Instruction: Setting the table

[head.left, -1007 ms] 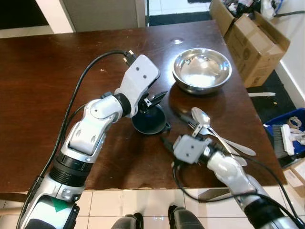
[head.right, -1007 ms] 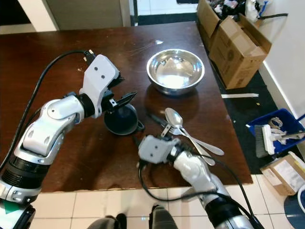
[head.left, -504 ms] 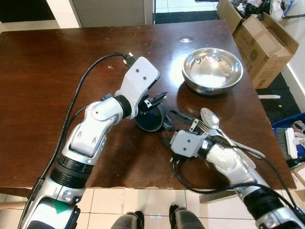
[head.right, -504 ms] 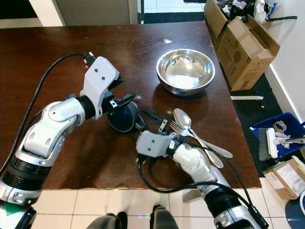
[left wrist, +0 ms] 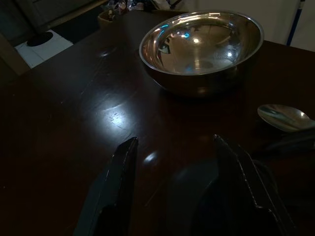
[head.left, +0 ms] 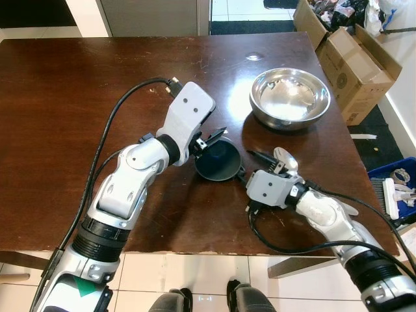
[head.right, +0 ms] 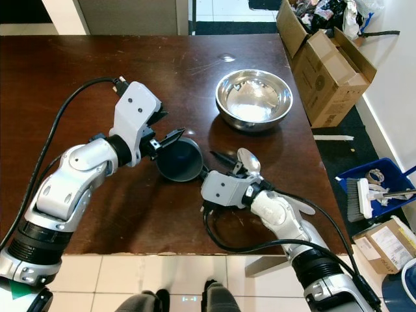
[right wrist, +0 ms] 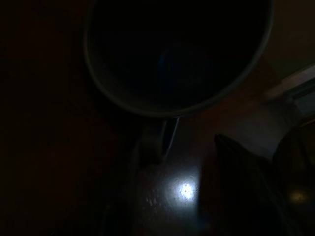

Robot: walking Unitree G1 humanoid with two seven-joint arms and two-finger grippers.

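Dark brown wood table (head.left: 78, 97), glossy w/ faint scratches, holds everything. Near its middle sits a dark grey mug (head.left: 219, 160), round, matte, mouth tipped toward the camera, small handle on the side facing the right gripper. Left gripper (head.left: 214, 137) is at the mug's rim: one black finger (left wrist: 235, 169) over the mug, the other (left wrist: 117, 169) outside it, fingers apart, not clearly pinching. Right gripper (head.left: 250, 170) is low on the table just beside the mug handle; can't tell if its fingers are apart or together. Its wrist view is v. dark: mug rim (right wrist: 172, 105) & handle barely made out. Polished steel bowl (head.left: 290, 97), round, mirror-shiny, stands toward the far right corner. Steel spoon (head.left: 285, 159) lies just beside the right gripper, between bowl & arm. Cardboard boxes (head.left: 354, 52) on the floor past the table's right edge.
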